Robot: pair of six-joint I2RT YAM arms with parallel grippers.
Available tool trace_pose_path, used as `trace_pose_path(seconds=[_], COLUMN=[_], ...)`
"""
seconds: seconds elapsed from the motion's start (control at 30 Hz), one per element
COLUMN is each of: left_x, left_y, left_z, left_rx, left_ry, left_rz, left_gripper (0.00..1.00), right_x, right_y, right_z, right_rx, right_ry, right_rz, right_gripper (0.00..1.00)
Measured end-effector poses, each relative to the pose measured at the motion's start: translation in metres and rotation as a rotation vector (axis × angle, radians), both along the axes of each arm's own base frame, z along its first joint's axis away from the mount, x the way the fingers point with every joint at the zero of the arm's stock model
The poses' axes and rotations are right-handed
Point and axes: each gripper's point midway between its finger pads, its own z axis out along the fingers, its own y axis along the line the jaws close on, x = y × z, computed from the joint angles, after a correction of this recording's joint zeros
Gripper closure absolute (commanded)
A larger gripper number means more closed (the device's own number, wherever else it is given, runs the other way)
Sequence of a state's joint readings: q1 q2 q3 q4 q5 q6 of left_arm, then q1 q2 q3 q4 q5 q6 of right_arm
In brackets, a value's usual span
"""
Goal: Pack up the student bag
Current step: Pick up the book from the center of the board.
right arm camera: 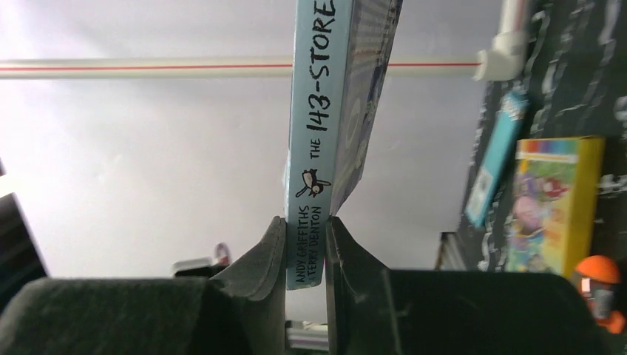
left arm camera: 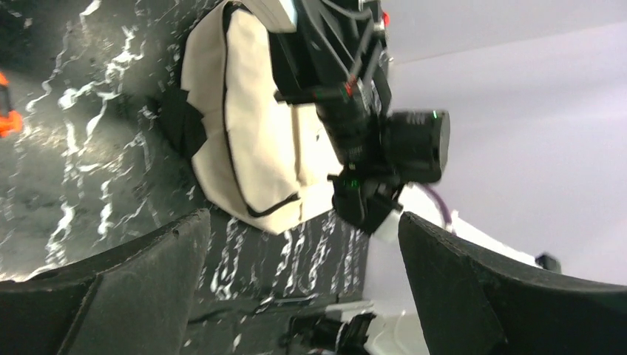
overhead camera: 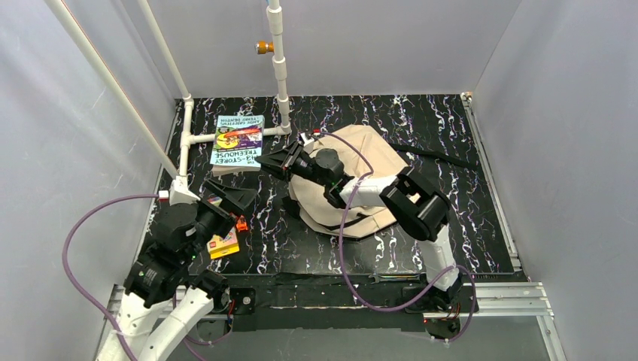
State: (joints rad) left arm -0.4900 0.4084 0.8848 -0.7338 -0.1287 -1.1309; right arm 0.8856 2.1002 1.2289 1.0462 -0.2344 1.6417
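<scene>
The student bag (overhead camera: 365, 162) is a beige fabric backpack lying flat at mid-table, partly under my right arm; the left wrist view shows the bag (left arm camera: 248, 140) with its black zip lines. A light-blue Treehouse book (overhead camera: 237, 141) is held in the air left of the bag by the white pipes. My right gripper (overhead camera: 268, 161) is shut on this book's edge; in the right wrist view its fingers pinch the bottom of the book's spine (right arm camera: 314, 148). My left gripper (overhead camera: 235, 197) stands open and empty near the front left; in its own view the left gripper (left arm camera: 303, 229) has only table between its fingers.
A white pipe frame (overhead camera: 280, 68) rises just behind the book. A yellow box (overhead camera: 223, 244) and a small orange toy (overhead camera: 241, 223) lie beside my left gripper; the right wrist view shows the yellow box (right arm camera: 554, 200), the toy (right arm camera: 599, 285) and a thin light-blue item (right arm camera: 492, 166).
</scene>
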Motion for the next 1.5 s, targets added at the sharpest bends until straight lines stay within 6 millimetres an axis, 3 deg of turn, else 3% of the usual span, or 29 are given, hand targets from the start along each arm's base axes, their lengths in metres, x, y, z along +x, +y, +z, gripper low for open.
trace_pose_path(seconds=[0.17, 0.27, 0.4, 0.5, 0.63, 0.8, 0.97, 1.17, 1.3, 1.4, 1.5], left_x=[0.03, 0.048, 0.07, 0.083, 0.093, 0.102, 0.107, 0.111, 0.112, 0.113, 0.114], left_y=[-0.012, -0.018, -0.024, -0.024, -0.017, -0.003, 0.009, 0.018, 0.021, 0.021, 0.021], left_z=[-0.006, -0.009, -0.009, 0.004, 0.017, 0.012, -0.001, 0.0, 0.002, 0.0, -0.001], left_rx=[-0.105, -0.152, -0.181, -0.194, -0.213, -0.232, -0.281, -0.325, -0.345, -0.334, -0.303], left_ry=[-0.054, -0.083, -0.131, -0.19, -0.256, -0.27, -0.242, -0.25, -0.256, -0.252, -0.257], left_rz=[0.057, 0.083, 0.112, 0.138, 0.195, 0.294, 0.389, 0.456, 0.478, 0.485, 0.477], left_gripper=[0.02, 0.02, 0.02, 0.02, 0.02, 0.07, 0.21, 0.4, 0.6, 0.84, 1.0], right_x=[-0.019, -0.027, -0.033, -0.033, -0.033, -0.034, -0.035, -0.038, -0.043, -0.044, -0.043], right_y=[-0.016, -0.023, -0.027, -0.028, -0.029, -0.03, -0.03, -0.03, -0.03, -0.029, -0.03], right_z=[0.045, 0.056, 0.055, 0.05, 0.049, 0.048, 0.047, 0.049, 0.043, 0.043, 0.045], right_rx=[0.106, 0.134, 0.142, 0.136, 0.138, 0.148, 0.149, 0.162, 0.159, 0.165, 0.174], right_ry=[-0.014, -0.012, -0.002, 0.019, 0.031, 0.04, 0.049, 0.047, 0.066, 0.074, 0.069], right_rz=[0.024, 0.035, 0.041, 0.041, 0.042, 0.039, 0.037, 0.034, 0.036, 0.033, 0.026], right_gripper=[0.99, 0.99, 0.99, 0.99, 0.99, 0.99, 0.99, 0.99, 0.99, 0.99, 0.99])
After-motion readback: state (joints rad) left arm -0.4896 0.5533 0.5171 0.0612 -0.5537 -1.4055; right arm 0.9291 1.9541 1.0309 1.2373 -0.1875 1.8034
